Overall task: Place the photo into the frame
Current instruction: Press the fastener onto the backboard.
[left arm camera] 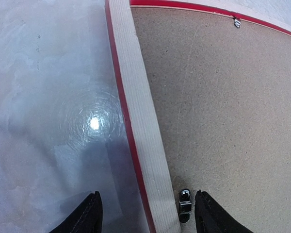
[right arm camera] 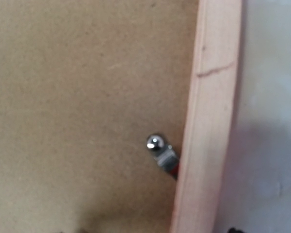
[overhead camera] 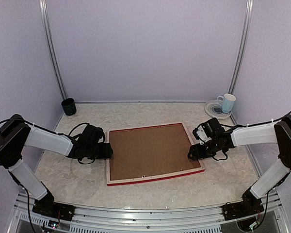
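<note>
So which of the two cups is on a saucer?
The pale cup in the far right corner: it stands on a patterned saucer. The dark cup at the far left has none.

Your left arm (overhead camera: pixel 46 139) and right arm (overhead camera: pixel 254 134) show white shells, black joints and bases, thin black cables, and black pincer fingers (left arm camera: pixel 87 216).

The frame (overhead camera: pixel 154 178) lies back up in the middle of the bench (overhead camera: pixel 82 187), with its brown backing board (overhead camera: pixel 150 153) showing (a red edge runs along the near side). The left tool (overhead camera: pixel 108 152) is at the frame's left edge and the right tool (overhead camera: pixel 191 154) at its right edge. A dark cup (overhead camera: pixel 69 106) stands at the far left corner, and a mug (overhead camera: pixel 227 102) on a saucer (overhead camera: pixel 212 109) at the far right.
</note>
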Controlling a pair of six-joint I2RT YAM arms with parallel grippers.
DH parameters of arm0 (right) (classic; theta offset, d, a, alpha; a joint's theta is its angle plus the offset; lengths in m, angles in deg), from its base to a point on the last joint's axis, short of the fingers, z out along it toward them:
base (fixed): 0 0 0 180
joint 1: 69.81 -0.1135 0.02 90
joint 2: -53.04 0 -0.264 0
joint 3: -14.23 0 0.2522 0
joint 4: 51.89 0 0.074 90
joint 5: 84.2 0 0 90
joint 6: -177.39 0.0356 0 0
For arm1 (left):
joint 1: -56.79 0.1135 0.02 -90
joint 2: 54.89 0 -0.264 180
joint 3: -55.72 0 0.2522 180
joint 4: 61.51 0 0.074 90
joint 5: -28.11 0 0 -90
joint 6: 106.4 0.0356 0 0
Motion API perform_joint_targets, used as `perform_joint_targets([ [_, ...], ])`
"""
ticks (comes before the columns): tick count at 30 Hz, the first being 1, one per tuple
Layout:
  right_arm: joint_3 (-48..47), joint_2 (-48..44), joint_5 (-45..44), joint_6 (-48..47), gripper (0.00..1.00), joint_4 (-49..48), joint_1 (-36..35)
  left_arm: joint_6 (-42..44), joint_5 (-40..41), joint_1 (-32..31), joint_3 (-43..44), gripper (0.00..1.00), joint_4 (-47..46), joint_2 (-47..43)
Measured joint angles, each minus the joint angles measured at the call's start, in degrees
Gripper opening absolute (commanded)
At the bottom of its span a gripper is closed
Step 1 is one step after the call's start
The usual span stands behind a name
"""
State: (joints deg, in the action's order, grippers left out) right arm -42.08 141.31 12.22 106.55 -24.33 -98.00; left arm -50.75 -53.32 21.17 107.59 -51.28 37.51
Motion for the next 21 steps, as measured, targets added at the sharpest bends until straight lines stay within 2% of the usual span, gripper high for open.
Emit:
perform_joint_targets([
  [21, 0.0, 0.0, 0.0, 0.2, 0.73, 0.0, 0.0, 0.2, 0.7, -2.0, 0.0, 0.65, 3.0, -1.2],
])
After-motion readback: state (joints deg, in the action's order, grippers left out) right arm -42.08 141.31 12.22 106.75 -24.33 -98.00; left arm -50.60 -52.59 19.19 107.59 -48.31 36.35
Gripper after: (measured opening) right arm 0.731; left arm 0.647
